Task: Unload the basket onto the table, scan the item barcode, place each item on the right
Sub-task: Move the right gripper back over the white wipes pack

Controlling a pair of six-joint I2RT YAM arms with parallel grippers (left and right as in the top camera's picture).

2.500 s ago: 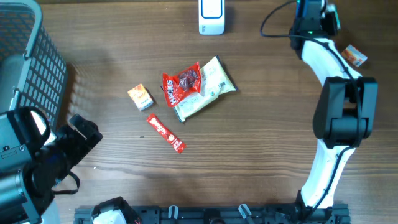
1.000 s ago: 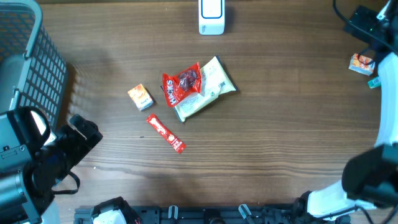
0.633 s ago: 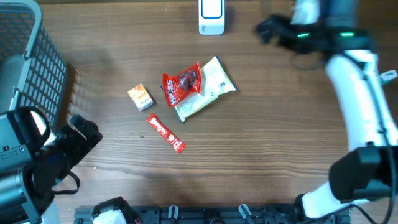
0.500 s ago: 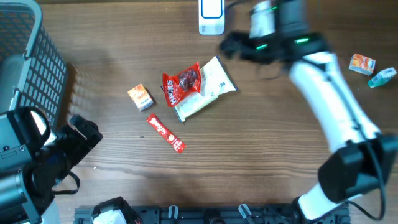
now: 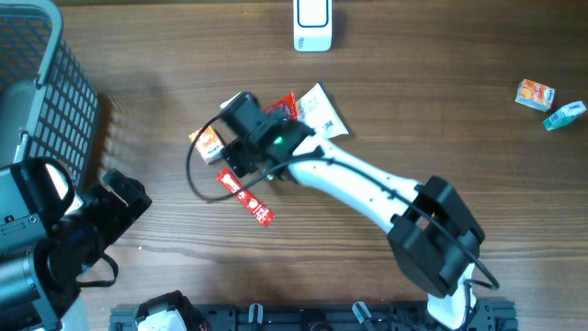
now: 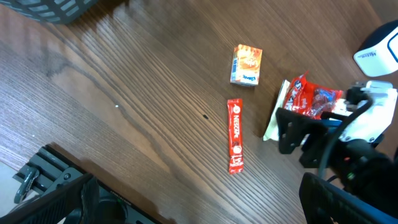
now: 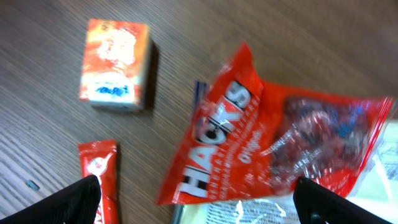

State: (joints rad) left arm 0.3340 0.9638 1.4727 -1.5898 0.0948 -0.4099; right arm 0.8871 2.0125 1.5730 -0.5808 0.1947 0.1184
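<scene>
The items lie mid-table: a red Hacks candy bag (image 5: 283,108) on a pale packet (image 5: 323,118), a small orange box (image 5: 207,142) and a red Nescafe stick (image 5: 248,200). My right gripper (image 5: 237,138) hovers open over the bag's left end, beside the box. In the right wrist view the bag (image 7: 273,149) fills the space ahead of the right gripper (image 7: 199,208), with the box (image 7: 115,62) at upper left and the stick (image 7: 99,180) near the left finger. My left gripper (image 5: 118,195) stands open and empty at the near left. A white scanner (image 5: 312,23) sits at the far edge.
A grey mesh basket (image 5: 41,83) stands at the far left. Another small orange box (image 5: 535,94) and a teal item (image 5: 563,115) lie at the far right. The left wrist view shows the stick (image 6: 234,135), the box (image 6: 247,63) and the right gripper (image 6: 298,134).
The right arm has swung from the far right corner across the table to the central items. The left arm and the central items have not moved.
</scene>
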